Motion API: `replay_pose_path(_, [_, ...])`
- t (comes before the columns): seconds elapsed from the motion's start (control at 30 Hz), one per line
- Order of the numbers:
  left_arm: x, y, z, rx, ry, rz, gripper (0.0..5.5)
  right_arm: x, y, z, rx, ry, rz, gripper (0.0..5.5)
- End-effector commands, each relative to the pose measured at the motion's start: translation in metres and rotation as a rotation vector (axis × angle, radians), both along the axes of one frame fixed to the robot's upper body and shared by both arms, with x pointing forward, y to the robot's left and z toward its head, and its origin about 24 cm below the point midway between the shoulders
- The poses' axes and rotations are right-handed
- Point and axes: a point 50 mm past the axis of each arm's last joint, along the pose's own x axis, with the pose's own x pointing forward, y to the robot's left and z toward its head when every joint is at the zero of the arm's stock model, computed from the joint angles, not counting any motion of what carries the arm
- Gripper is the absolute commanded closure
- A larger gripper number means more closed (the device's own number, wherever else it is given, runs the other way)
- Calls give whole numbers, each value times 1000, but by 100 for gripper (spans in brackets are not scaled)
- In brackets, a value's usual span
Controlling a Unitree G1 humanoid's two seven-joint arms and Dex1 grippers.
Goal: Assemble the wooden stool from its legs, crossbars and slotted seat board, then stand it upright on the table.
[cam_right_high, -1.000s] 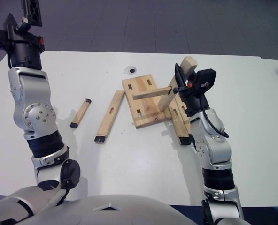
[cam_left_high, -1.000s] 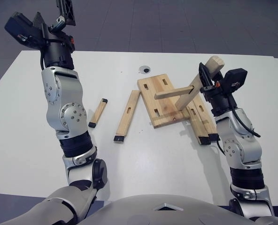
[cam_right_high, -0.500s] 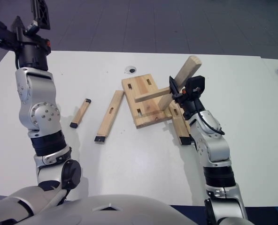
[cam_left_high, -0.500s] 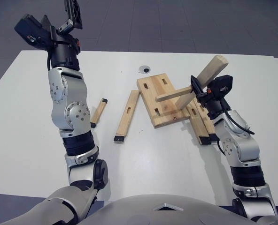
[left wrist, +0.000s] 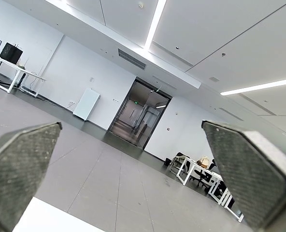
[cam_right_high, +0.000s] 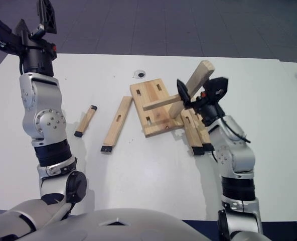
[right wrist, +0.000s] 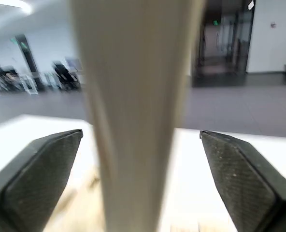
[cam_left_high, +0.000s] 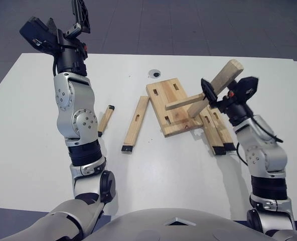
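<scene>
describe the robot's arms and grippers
The left arm and right arm are silver shells with round joint caps and black collars; a black cable runs along the right. The left gripper and right gripper are black, two textured fingers each.

Open-plan office hall: ceiling strip lights [left wrist: 154, 23], desks [left wrist: 197, 170], glass double doors [left wrist: 139, 115], grey tiled floor [left wrist: 109, 188].
</scene>
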Motion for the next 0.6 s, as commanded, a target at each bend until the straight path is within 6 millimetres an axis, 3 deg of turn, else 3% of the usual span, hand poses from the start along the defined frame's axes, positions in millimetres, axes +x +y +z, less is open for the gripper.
replay_pose_path(0.03, [0, 1, 2, -4, -13, 12, 10, -8, -10, 73, 40, -238, 63, 17])
replay_pose_path(0.1, [-2, 6, 3, -7, -20, 37, 10, -2, -32, 92, 107, -265, -9, 11])
replay_pose_path(0.17, [-5, 14, 5, -11, -29, 68, 10, 11, -60, 81, 23, -171, -181, 11])
replay_pose_path(0.27, [-12, 23, 9, -12, -46, 103, 10, 18, -77, 33, -128, 52, -245, 11])
replay_pose_path(0.37, [-18, 22, 15, -6, -71, 112, 10, 10, -83, -15, -218, 246, -257, 11])
replay_pose_path(0.5, [-22, 12, 23, 5, -95, 84, 10, -14, -75, -74, -284, 480, -165, 11])
replay_pose_path(0.6, [-22, 9, 20, 2, -77, 73, 10, -26, -69, -98, -335, 589, -123, 11])
